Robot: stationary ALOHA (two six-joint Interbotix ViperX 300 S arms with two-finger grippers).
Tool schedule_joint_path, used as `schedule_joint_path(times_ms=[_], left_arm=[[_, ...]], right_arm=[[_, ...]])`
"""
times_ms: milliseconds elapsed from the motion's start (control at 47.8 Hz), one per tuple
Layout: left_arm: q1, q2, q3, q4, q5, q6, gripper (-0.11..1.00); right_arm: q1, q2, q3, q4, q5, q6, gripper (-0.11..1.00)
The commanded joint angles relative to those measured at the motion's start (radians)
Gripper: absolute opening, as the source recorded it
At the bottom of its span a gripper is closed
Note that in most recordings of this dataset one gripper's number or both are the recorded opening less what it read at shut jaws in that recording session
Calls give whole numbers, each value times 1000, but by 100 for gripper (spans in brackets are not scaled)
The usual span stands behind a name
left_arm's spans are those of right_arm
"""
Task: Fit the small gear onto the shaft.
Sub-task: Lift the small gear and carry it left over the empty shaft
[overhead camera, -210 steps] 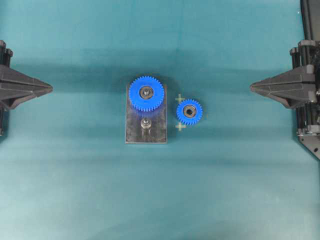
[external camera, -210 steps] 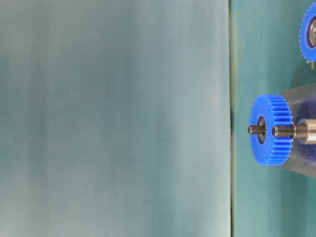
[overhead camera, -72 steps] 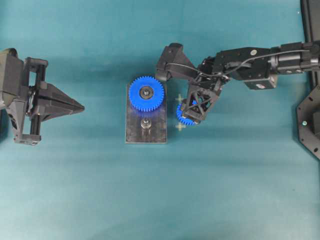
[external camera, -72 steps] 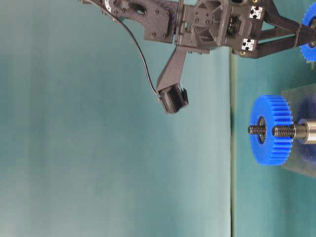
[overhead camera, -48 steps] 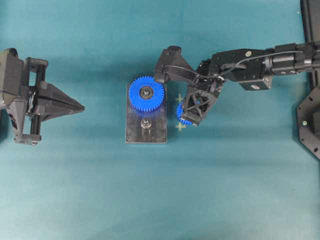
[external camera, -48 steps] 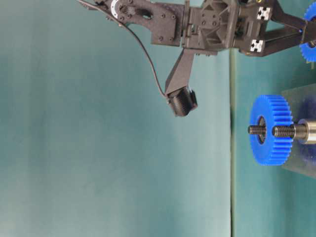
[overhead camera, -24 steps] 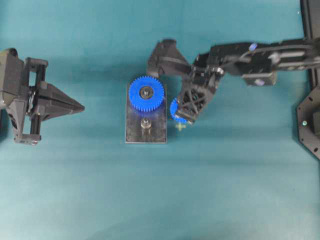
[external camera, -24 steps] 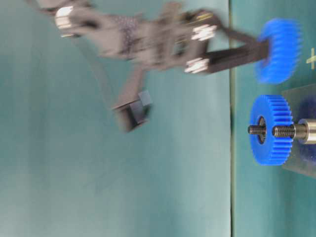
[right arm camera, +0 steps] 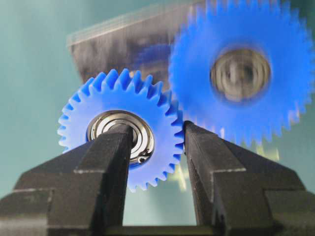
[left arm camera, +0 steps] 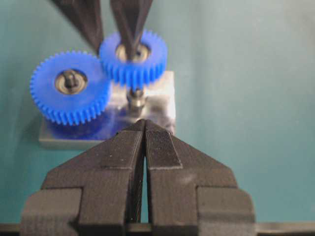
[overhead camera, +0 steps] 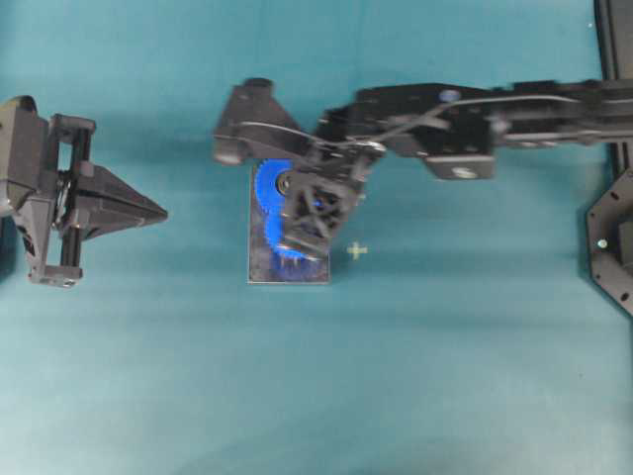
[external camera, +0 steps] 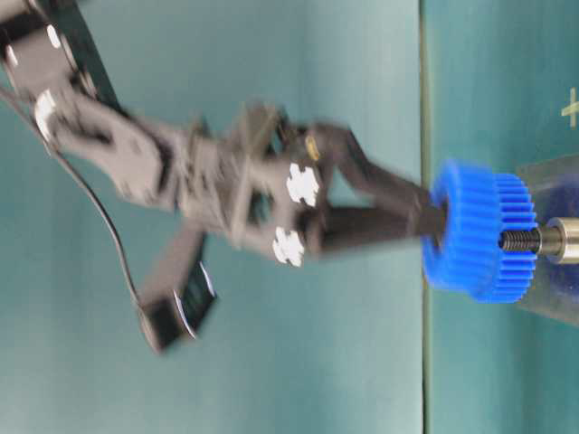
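The small gear (right arm camera: pixel 147 105), bright blue with a silver bearing ring, is off the table in my right gripper (right arm camera: pixel 155 130). One finger sits in its hub and the other presses its toothed rim. In the left wrist view the small gear (left arm camera: pixel 134 59) hangs just above the shaft (left arm camera: pixel 136 98), which stands on the dark plate (left arm camera: pixel 162 105). The table-level view is blurred and shows the small gear (external camera: pixel 461 237) at the shaft (external camera: pixel 525 240) tip; whether they touch I cannot tell. Pointing at the plate from the left, my left gripper (overhead camera: pixel 163 211) is shut and holds nothing.
The larger blue gear (overhead camera: pixel 269 183) sits on its own post at the plate's far end, right beside the small gear. A pale cross mark (overhead camera: pixel 357 251) lies on the teal table to the right of the plate. The right arm (overhead camera: pixel 465 124) spans the upper right.
My right gripper has lifted the small gear from its spot right of the plate and carried it left over the shaft. The left arm has moved down and a little sideways.
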Motion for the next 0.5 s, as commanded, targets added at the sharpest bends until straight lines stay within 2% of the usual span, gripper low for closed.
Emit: schedule_joint_path(times_ms=[0, 481], left_arm=[[0, -2, -17, 3, -5, -2, 0], [0, 0, -12, 3, -5, -23, 0]], right_arm=[[8, 2, -41, 2, 0, -12, 35], [28, 41, -57, -12, 44, -5, 35]])
